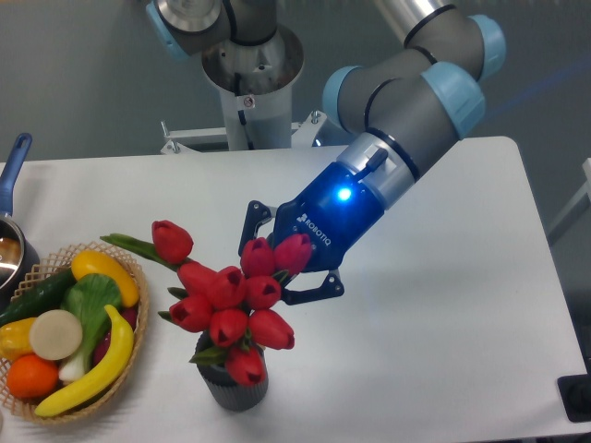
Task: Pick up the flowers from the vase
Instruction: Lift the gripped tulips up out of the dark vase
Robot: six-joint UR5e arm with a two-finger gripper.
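The flowers (226, 297), a bunch of red tulip buds with green leaves, hang just above the vase (231, 388), spreading wider than it. The vase is small, dark grey and ribbed, near the table's front edge. My gripper (282, 266) comes in from the upper right and is shut on the flowers at the back of the bunch. Its fingertips are hidden behind the buds. The lowest bud still overlaps the vase's mouth, and the stems are hidden.
A wicker basket (138, 318) with a banana, orange, cucumber and other produce stands at the front left, close to the bunch. A blue-handled metal pot (13, 231) sits at the left edge. The arm's base (249, 83) is at the back.
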